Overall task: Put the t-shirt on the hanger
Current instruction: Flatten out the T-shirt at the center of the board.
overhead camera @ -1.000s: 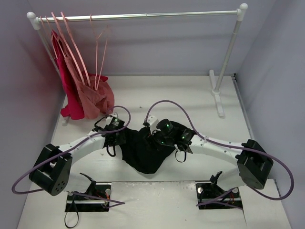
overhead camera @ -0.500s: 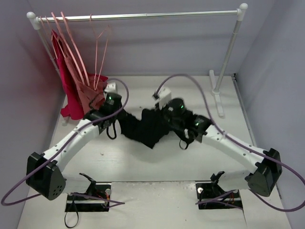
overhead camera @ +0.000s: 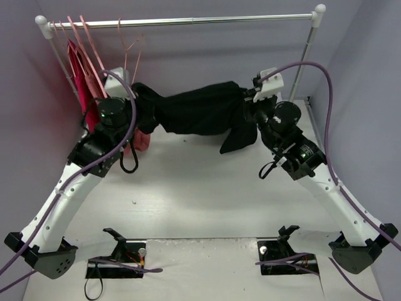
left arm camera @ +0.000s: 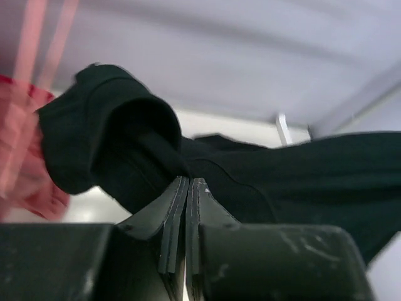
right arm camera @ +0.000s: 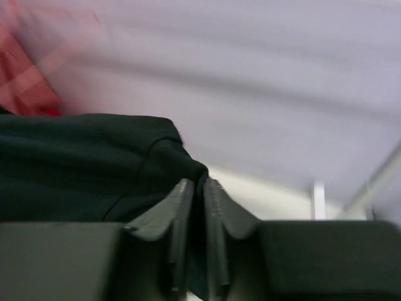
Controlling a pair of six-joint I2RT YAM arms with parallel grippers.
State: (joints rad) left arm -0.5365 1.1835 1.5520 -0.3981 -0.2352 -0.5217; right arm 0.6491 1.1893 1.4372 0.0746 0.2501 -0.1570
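Both arms have swung up and away from the table point(overhead camera: 207, 188) since the earlier frames, lifting the t-shirt point(overhead camera: 194, 113) from a low bundle into a stretched span under the rail point(overhead camera: 188, 21). The left gripper point(overhead camera: 139, 94) is clamped on one end of the cloth, with folds bunched just above its tips. The right gripper point(overhead camera: 249, 100) is pinched on the other end, with a loose flap hanging below it, so the shirt is slung between the two claws, clear of the table. The step in hand looks like stretching the shirt out to lay it flat on the table before it goes on the hanger point(overhead camera: 124, 56), which hangs bare just beyond the left claw, beside the red garment point(overhead camera: 76, 66) (its lower frame is hidden by the arm). The next move probably calls for lowering the shirt flat onto the table, keeping the cloth spread and both grips firm.
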